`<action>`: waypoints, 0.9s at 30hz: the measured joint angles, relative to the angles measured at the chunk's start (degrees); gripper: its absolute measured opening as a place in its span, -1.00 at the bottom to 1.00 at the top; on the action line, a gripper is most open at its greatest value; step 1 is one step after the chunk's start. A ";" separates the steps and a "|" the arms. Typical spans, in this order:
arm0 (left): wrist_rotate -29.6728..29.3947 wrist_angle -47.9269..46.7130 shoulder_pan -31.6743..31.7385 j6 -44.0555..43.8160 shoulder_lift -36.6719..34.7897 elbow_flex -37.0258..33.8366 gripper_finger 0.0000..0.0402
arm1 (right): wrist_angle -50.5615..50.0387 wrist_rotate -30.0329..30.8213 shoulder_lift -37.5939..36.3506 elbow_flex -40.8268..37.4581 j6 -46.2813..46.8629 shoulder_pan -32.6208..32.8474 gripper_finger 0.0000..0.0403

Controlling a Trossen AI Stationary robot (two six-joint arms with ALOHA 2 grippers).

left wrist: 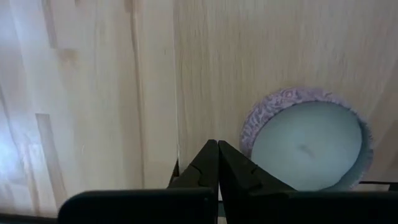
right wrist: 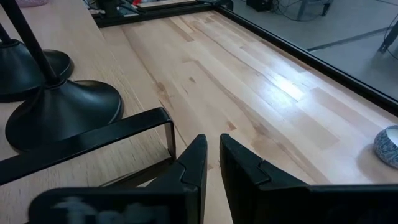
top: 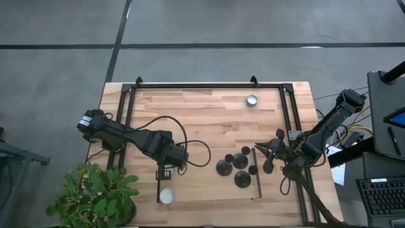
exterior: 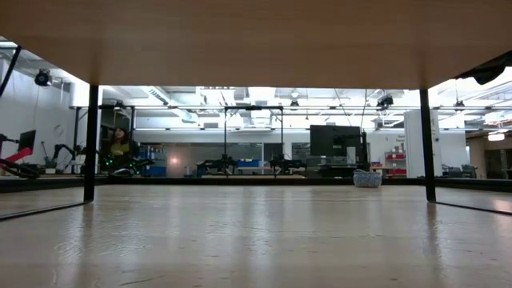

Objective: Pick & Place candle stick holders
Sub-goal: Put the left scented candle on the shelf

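Three black candle stick holders stand on their round disc bases right of the table's middle, near the front. Two of those bases and their thin stems show in the right wrist view. My right gripper waits just right of them, nearly level, with its fingers all but shut and nothing between them. My left gripper points straight down at the front left, shut and holding nothing. It hangs above the bare wood beside a white tea light.
A second tea light sits near the far edge. A thin black bar lies between the holders and my right gripper. Black frame rails run along the table's edges. A potted plant stands at the front left corner.
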 joint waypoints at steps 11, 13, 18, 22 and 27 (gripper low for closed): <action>3.19 0.42 -0.55 -0.83 -0.13 0.00 -1.00 | 0.00 -0.02 0.00 0.00 0.02 0.01 -0.81; 3.64 0.52 -0.82 -0.87 -0.15 0.00 -1.00 | 0.00 -0.02 0.00 0.00 0.02 0.02 -0.81; 4.13 0.64 -1.42 -1.32 -0.15 0.00 -1.00 | 0.00 -0.04 0.00 0.00 0.02 0.00 -0.81; 4.69 0.68 -2.00 -1.93 -0.15 0.00 -1.00 | 0.00 -0.06 0.00 0.00 0.03 0.02 -0.81; 5.62 0.71 -2.86 -3.07 -0.17 0.00 -1.00 | 0.00 -0.07 0.00 0.00 0.04 0.00 -0.81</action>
